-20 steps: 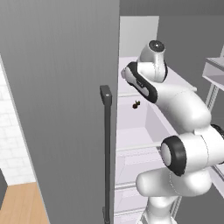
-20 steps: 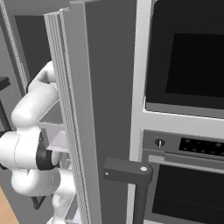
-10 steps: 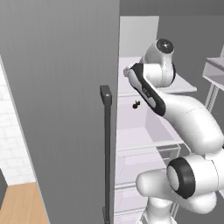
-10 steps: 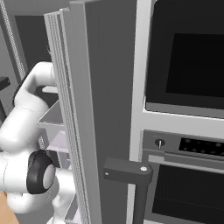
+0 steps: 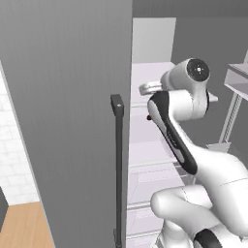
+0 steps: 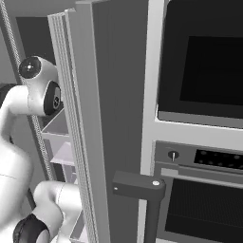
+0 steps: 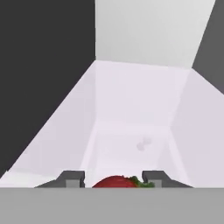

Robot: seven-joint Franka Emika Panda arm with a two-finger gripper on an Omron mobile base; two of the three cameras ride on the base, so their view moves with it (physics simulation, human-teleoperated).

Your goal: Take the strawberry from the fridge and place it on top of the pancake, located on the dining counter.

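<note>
The arm (image 5: 179,121) is reached deep into the open fridge (image 5: 72,121), past the door's dark handle (image 5: 117,169). In the hand view the strawberry (image 7: 114,182) is seen right between the gripper (image 7: 113,180) tips, over the white shelf (image 7: 131,131), but is not held by the fingers (image 7: 72,178). A speck of red is glimpsed beside the arm from the left base view. An oven (image 6: 199,142) is seen right of the fridge.

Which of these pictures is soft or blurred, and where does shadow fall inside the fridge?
Left base view: edges slightly soft; the fridge interior is evenly lit. Hand view: a faint grey shadow lies on the white shelf; the strawberry between the fingertips is sharp but cropped. Right base view: no glare.
</note>
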